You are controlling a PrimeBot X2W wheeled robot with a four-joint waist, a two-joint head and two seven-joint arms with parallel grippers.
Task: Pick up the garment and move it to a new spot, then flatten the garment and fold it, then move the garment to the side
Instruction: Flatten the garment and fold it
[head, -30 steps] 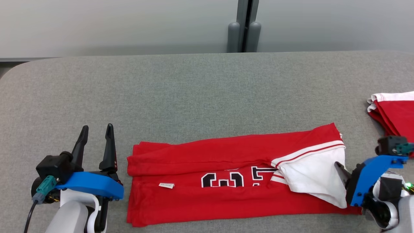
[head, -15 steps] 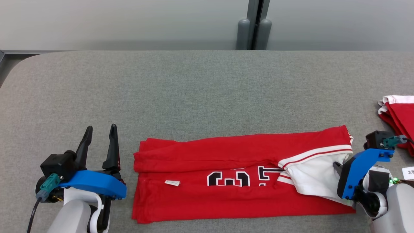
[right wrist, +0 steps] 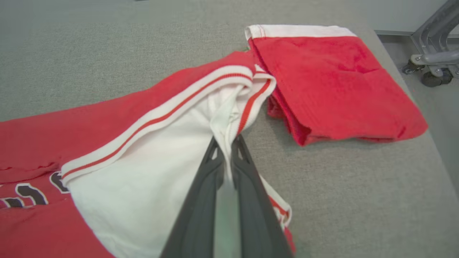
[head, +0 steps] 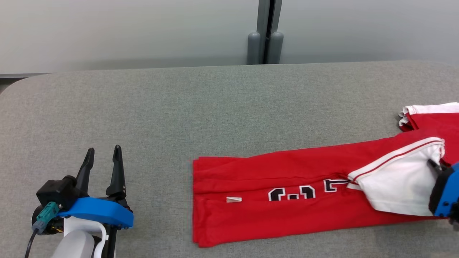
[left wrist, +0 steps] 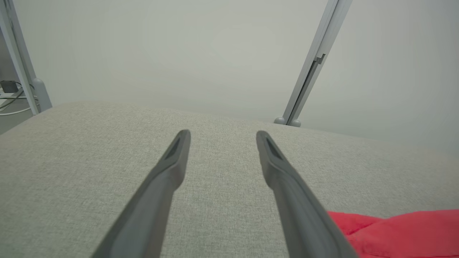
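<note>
The right gripper (right wrist: 225, 141) has its two dark fingers pressed almost together on a bunched fold of the white panel (right wrist: 143, 161) at one end of the red garment (right wrist: 43, 136), right where the red-and-white striped trim (right wrist: 168, 107) gathers. In the head view this gripper sits at the right edge of the frame, below the middle, with its blue mount (head: 446, 193) partly cut off by the border. From there the garment runs as a long band folded lengthwise, from the right edge down to the lower centre of the head view, slanting slightly downward toward the left and lying on the grey table (head: 215, 107). Black-and-white numerals (head: 292, 195) and a small white label (head: 233, 199) show on its upper face. Just beside the gripped end, at the upper right of the right wrist view, lies a second folded red piece (right wrist: 333, 82) with a white hem, its near corner meeting the striped trim. The left gripper (head: 102, 152) is in the lower left of the head view, fingers spread apart and pointing up the frame, with nothing between them and bare table beneath. It is well apart from the garment's left edge. A grey post (head: 264, 32) stands beyond the table's far edge at top centre.
</note>
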